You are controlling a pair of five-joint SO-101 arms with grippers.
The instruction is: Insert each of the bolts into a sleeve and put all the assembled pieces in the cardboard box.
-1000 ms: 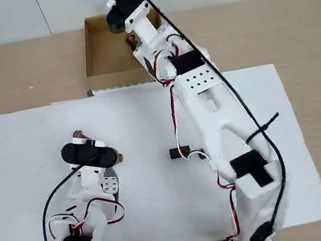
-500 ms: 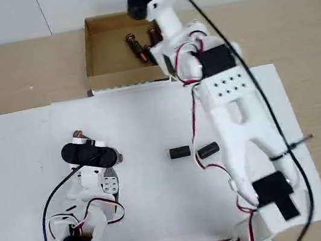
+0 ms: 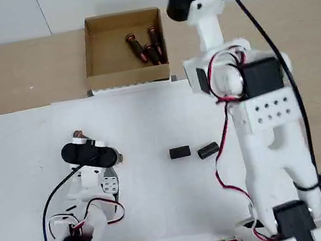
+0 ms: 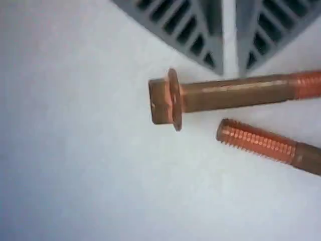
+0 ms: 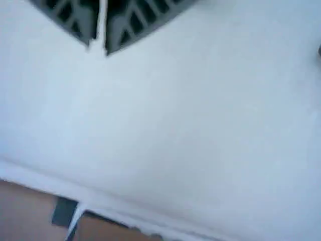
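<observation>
Progress partway, by my read. Left gripper (image 4: 230,70) sits low over the white paper (image 3: 19,155), jaws nearly together with a slim gap, gripping nothing. Its tips are just beside the shaft of one bolt (image 4: 225,95). Second bolt (image 4: 271,146) lies close by, both loose with no sleeve on. Cardboard box (image 3: 130,76), farther back on the table (image 3: 18,69), already holds a few assembled pieces (image 3: 145,44); exact count hard to tell. Black sleeve (image 3: 179,152) and second sleeve (image 3: 208,150) lie empty mid-paper, near each other, not touching. Right gripper (image 5: 99,47) clenched, empty, over the paper. Left to do: two bolts into two sleeves, then both into the box.
</observation>
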